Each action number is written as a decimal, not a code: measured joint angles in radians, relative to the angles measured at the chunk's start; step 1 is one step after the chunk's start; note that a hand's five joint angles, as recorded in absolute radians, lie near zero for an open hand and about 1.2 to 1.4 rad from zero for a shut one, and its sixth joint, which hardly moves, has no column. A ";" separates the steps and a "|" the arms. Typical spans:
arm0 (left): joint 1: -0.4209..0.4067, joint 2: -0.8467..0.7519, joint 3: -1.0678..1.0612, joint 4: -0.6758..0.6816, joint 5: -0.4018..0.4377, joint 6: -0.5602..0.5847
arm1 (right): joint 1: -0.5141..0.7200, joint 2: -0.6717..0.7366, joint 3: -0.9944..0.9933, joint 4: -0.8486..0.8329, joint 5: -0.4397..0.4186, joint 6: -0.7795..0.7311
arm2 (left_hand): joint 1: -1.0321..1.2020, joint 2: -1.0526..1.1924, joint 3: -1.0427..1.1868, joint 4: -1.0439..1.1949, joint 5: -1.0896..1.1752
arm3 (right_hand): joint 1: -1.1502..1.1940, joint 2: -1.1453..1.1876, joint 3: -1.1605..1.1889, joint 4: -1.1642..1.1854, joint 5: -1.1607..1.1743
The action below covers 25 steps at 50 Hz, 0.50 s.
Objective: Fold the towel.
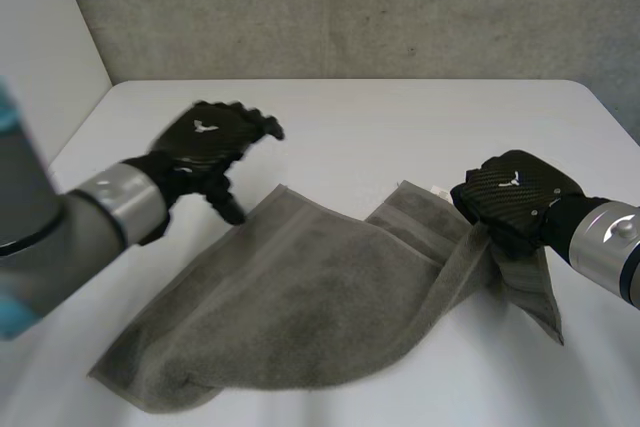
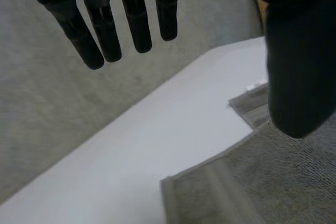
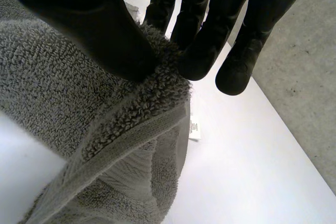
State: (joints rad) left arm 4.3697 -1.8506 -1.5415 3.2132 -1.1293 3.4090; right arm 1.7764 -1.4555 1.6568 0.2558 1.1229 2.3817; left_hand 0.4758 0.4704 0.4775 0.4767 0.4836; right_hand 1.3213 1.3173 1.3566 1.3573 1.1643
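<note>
Grey terry towel (image 1: 300, 317) lies rumpled on the white counter (image 1: 400, 117), its long axis running from the near left toward the far right, where one end is lifted off the surface. Our right hand (image 1: 515, 197) has that end. In the right wrist view the thumb and fingers (image 3: 197, 51) pinch the thick hem between them, close to the corner that carries a small white label (image 3: 194, 128), and the cloth hangs from the pinch in a fold. Our left hand (image 1: 205, 142) hovers above the counter just beyond the towel's far left corner, apart from the cloth, with its fingers (image 2: 136, 24) straight, spread and holding nothing. That free corner lies to the right of the left hand and nearer to us, below its fingertips. The left hand is by far the closer of the two to it, since the right is busy at the other end. We judge that the fold depends on the left hand dropping onto that corner and pinching it, so that both ends of the far edge can be carried over together.
</note>
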 measured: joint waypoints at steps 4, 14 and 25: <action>-0.032 -0.134 0.114 -0.015 -0.010 0.002 | 0.000 0.003 0.002 0.000 0.000 0.001 | 0.004 0.003 0.004 0.002 0.005 | 0.000 0.000 0.000 0.000 0.000; -0.080 -0.417 0.422 -0.072 -0.010 0.007 | 0.000 0.016 0.018 -0.020 0.001 0.004 | 0.101 0.105 0.099 0.095 0.097 | 0.000 0.000 0.000 0.000 0.000; -0.122 -0.571 0.570 -0.142 0.043 0.008 | 0.001 0.041 0.033 -0.042 0.004 0.002 | 0.221 0.228 0.220 0.221 0.216 | 0.000 0.000 0.000 0.000 0.000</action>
State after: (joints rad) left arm 4.2480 -2.4212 -0.9716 3.0713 -1.0866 3.4171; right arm 1.7775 -1.4144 1.6895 0.2138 1.1272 2.3840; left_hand 0.6965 0.6980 0.6977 0.6975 0.6995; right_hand 1.3213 1.3173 1.3566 1.3573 1.1643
